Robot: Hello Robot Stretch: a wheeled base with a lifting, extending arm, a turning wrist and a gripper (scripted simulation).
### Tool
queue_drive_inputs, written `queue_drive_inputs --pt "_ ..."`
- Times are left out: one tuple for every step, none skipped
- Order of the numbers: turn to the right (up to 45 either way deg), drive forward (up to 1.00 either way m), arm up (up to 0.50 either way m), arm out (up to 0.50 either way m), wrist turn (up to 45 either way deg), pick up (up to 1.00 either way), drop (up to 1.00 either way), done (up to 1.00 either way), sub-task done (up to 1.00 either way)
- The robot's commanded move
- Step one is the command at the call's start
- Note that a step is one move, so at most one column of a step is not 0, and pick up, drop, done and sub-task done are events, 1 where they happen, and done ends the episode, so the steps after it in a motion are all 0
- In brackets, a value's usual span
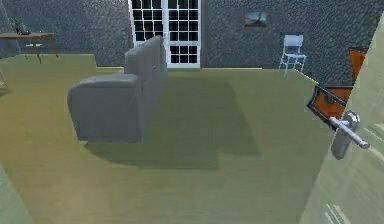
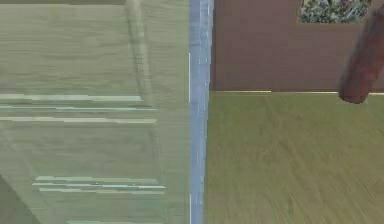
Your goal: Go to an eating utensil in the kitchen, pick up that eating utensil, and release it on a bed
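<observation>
pale door point(image 1: 352, 190) with lever handle point(image 1: 347, 128) close by, grey sofa point(image 1: 125, 90) beyond; tool's state cannot be told; likely searching for the kitchen, so next drive on.

A home, likely its living room. A sofa point(image 1: 120, 95) stands mid-floor, with glazed doors point(image 1: 167, 32) and a chair point(image 1: 292, 52) behind.

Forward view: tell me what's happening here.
The robot stands at a pale panelled door, its metal handle at the forward view's right. Ahead lies a room with a grey sofa, white glazed doors, a white chair and a desk. It looks like a living room, so probably mid-errand.
</observation>
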Motion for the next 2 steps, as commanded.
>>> queue_drive_inputs --pt "0.0 1.00 0.00 0.00 0.0 0.00 0.00 0.00 0.00" --pt "0.0 1.00 0.00 0.00 0.0 0.00 0.00 0.00 0.00"
